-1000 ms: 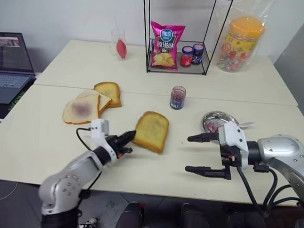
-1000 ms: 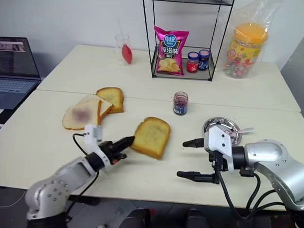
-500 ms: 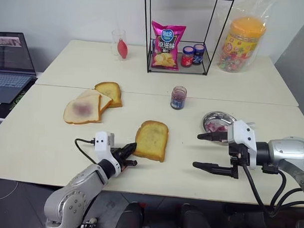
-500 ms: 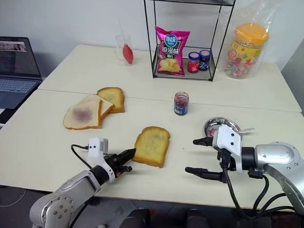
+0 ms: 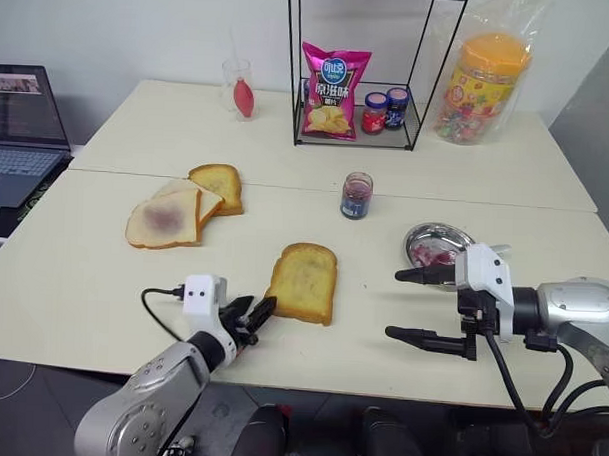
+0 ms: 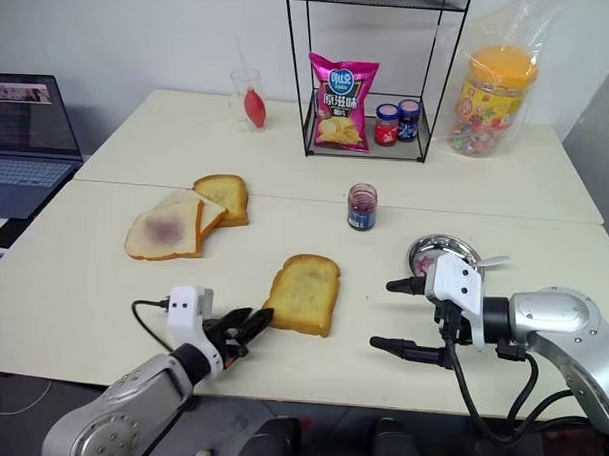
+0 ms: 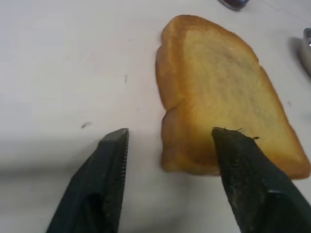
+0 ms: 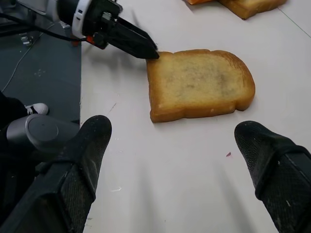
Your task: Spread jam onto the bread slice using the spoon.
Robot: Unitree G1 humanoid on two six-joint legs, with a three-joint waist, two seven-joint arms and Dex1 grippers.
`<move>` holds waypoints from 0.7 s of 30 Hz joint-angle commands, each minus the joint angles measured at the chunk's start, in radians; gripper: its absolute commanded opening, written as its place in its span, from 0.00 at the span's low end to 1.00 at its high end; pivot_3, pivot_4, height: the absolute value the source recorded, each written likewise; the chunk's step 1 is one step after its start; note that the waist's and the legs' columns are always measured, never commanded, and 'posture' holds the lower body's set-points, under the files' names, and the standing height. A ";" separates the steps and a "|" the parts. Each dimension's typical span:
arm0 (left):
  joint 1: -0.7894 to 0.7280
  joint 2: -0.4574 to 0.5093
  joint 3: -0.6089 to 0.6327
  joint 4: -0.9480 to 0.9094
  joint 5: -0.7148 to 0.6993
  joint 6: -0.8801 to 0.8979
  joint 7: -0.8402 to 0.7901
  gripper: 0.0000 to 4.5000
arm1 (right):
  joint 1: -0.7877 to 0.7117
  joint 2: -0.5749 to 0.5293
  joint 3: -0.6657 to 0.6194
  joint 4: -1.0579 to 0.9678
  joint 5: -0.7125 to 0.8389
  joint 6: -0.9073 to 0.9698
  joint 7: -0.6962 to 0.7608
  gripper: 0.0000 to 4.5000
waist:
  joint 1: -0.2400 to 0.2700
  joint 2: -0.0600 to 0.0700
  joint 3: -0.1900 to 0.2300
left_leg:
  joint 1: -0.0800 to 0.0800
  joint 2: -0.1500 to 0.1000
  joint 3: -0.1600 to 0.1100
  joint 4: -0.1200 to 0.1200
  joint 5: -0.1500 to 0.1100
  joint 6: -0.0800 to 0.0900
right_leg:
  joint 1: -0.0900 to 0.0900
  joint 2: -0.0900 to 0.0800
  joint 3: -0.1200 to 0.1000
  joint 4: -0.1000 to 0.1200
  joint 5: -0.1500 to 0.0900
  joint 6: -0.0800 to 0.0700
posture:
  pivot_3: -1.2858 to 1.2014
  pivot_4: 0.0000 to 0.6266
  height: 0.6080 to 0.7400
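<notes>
We see our left gripper (image 5: 253,314) with its jaws parted and holding nothing, at the near left corner of the bread slice (image 5: 304,281). One finger (image 7: 238,165) lies over the crust edge. The slice lies flat mid-table, thick, golden-brown, darker at the crust, rounded end away from us. Our right gripper (image 5: 402,304) hangs wide apart and empty beside the steel plate (image 5: 425,234), which holds red jam (image 5: 428,254); a spoon (image 6: 486,261) handle sticks out past the rim.
</notes>
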 commanded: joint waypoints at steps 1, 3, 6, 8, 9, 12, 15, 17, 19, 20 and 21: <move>0.008 0.062 0.038 -0.042 0.102 -0.132 -0.043 0.69 | 0.008 0.045 -0.065 -0.025 0.003 -0.035 -0.055 1.00 | 0.000 0.000 0.000 | 0.000 0.000 0.000 0.000 0.000 0.000 | 0.000 0.000 0.000 0.000 -0.001 -0.002 | 0.52 0.24 1.00; -0.038 0.101 0.030 -0.019 0.155 -0.202 -0.078 0.69 | 0.011 0.085 -0.120 -0.023 0.037 -0.023 -0.106 1.00 | 0.001 0.000 0.000 | 0.000 0.000 0.000 0.000 0.000 0.000 | 0.000 0.000 0.000 0.000 -0.001 -0.003 | 0.52 0.24 1.00; -0.176 0.201 -0.030 -0.004 0.178 -0.272 -0.233 0.76 | 0.041 0.156 -0.233 -0.029 0.070 -0.007 -0.213 1.00 | 0.018 0.000 0.000 | 0.000 0.000 -0.001 0.001 0.000 0.000 | 0.000 0.000 -0.001 0.000 -0.001 -0.003 | 0.52 0.24 1.00; -0.269 0.266 -0.082 0.005 0.174 -0.303 -0.352 0.85 | 0.081 0.185 -0.287 -0.041 0.070 -0.003 -0.263 1.00 | 0.024 0.000 0.000 | -0.001 -0.001 0.000 0.001 0.000 0.000 | 0.001 0.000 -0.001 0.000 -0.001 -0.003 | 0.52 0.24 1.00; -0.315 0.295 -0.107 0.014 0.167 -0.309 -0.407 0.89 | 0.100 0.206 -0.311 -0.047 0.069 -0.003 -0.295 1.00 | 0.023 0.000 0.000 | -0.001 -0.001 0.000 0.001 0.000 0.000 | 0.001 0.000 0.000 -0.002 -0.001 -0.003 | 0.52 0.24 1.00; -0.461 0.381 -0.169 0.058 0.152 -0.322 -0.575 1.00 | 0.157 0.259 -0.373 -0.063 0.071 -0.007 -0.372 1.00 | 0.021 0.001 0.000 | -0.002 -0.001 0.000 0.001 -0.001 -0.001 | 0.001 0.000 0.000 -0.004 0.002 0.002 | 0.52 0.24 1.00; -0.618 0.447 -0.230 0.106 0.139 -0.313 -0.733 1.00 | 0.224 0.324 -0.454 -0.054 0.100 0.015 -0.461 1.00 | 0.010 0.003 0.000 | -0.002 0.000 0.001 0.000 -0.001 -0.001 | 0.000 0.001 0.000 -0.003 0.002 0.002 | 0.52 0.24 1.00; -0.700 0.456 -0.255 0.130 0.118 -0.309 -0.809 1.00 | 0.260 0.376 -0.500 -0.041 0.115 0.025 -0.532 1.00 | 0.005 0.002 0.001 | -0.002 0.001 0.000 -0.001 -0.001 -0.001 | -0.001 0.002 -0.001 -0.001 0.000 0.002 | 0.52 0.24 1.00; -0.756 0.444 -0.275 0.151 0.104 -0.295 -0.839 1.00 | 0.265 0.435 -0.533 -0.022 0.134 0.033 -0.614 1.00 | -0.001 0.004 0.000 | -0.001 0.001 0.000 -0.001 -0.001 -0.001 | 0.000 0.002 0.000 -0.001 0.000 0.002 | 0.52 0.24 1.00; -0.779 0.437 -0.284 0.162 0.101 -0.286 -0.851 1.00 | 0.258 0.470 -0.547 -0.006 0.155 0.041 -0.658 1.00 | -0.005 0.005 0.000 | -0.001 0.001 0.001 -0.001 -0.001 -0.001 | 0.000 0.002 0.000 -0.001 0.000 0.002 | 0.52 0.24 1.00; -0.799 0.433 -0.295 0.171 0.102 -0.285 -0.868 1.00 | 0.251 0.504 -0.556 0.017 0.177 0.049 -0.696 1.00 | -0.007 0.005 0.000 | 0.000 0.002 0.001 -0.001 -0.001 -0.001 | 0.000 0.002 0.000 0.000 0.000 0.002 | 0.52 0.24 1.00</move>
